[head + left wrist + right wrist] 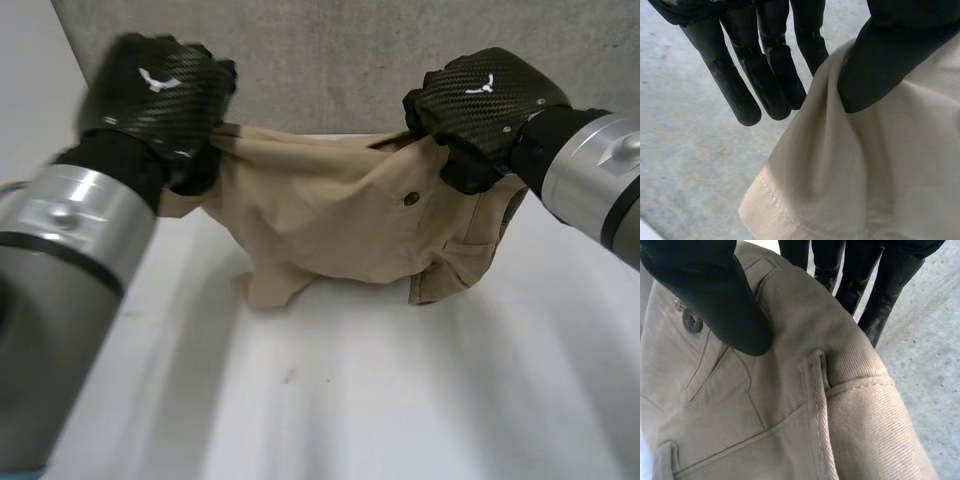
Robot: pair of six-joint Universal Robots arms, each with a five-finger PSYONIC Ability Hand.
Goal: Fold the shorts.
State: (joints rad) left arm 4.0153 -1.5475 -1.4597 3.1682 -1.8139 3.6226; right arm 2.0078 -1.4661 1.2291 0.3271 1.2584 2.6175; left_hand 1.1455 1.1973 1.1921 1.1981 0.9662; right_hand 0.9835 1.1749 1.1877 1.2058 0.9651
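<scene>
The beige shorts [340, 215] hang stretched between my two hands, their lower edge hanging clear above the white table [350, 400]. My left hand [160, 90] grips the upper left end of the cloth. In the left wrist view its thumb [885, 60] presses the shorts [865, 170] against a finger [812, 50]. My right hand [480, 100] grips the upper right end near a dark button [411, 198]. In the right wrist view its thumb [715, 290] pinches the waistband of the shorts [790, 410] by a belt loop and pocket, with the fingers [880, 290] behind the cloth.
A grey wall [330, 60] rises just behind the shorts and both hands. The white table spreads in front of the shorts toward the near edge. My left forearm [60, 260] crosses the near left part of the table.
</scene>
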